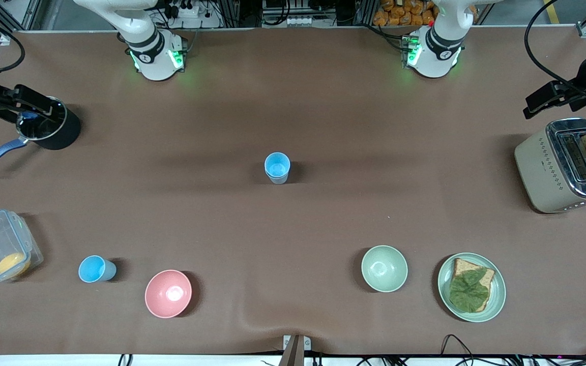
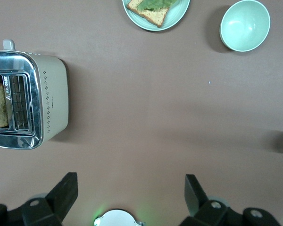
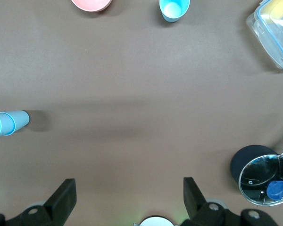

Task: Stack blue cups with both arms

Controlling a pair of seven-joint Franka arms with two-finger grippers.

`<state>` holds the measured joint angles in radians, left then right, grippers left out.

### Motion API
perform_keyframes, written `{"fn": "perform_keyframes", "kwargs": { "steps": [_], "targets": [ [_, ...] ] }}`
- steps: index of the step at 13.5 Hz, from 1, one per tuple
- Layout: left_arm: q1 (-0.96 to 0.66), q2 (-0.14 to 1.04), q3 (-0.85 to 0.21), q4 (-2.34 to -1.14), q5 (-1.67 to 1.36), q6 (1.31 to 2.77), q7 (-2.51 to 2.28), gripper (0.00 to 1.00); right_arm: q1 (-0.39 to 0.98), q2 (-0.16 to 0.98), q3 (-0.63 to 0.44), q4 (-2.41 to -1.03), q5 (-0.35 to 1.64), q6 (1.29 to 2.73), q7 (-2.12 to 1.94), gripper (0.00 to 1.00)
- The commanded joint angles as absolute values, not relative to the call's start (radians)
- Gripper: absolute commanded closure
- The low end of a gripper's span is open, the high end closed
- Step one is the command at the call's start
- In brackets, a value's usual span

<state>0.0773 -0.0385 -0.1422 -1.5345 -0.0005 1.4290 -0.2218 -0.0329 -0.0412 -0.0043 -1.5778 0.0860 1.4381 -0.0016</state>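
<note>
Two nested blue cups [image 1: 277,167] are seen at frame centre; a single blue cup [image 1: 96,269] stands lower left on the desk [image 1: 293,229]. The left gripper [image 2: 132,197] and right gripper [image 3: 129,197] are held released, empty, at frame edges. Judged: fetching the single cup is called for.

We see a stack of two light-blue cups [image 1: 277,167] upright mid-table, and a single blue cup [image 1: 95,269] upright beside the pink bowl [image 1: 168,293].
</note>
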Motion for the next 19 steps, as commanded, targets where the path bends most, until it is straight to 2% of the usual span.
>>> {"fn": "perform_keyframes", "kwargs": {
  "steps": [1, 19],
  "targets": [
    [0.089, -0.046, -0.147, -1.543, -0.018, 1.433, -0.192, 0.00, -0.037, -0.028, 0.002, -1.557, 0.094, 1.427, 0.012, 0.00],
    [0.091, -0.043, -0.147, -1.545, -0.020, 1.440, -0.192, 0.00, -0.021, -0.028, 0.003, -1.580, 0.094, 1.422, 0.014, 0.00]
  ]
}}
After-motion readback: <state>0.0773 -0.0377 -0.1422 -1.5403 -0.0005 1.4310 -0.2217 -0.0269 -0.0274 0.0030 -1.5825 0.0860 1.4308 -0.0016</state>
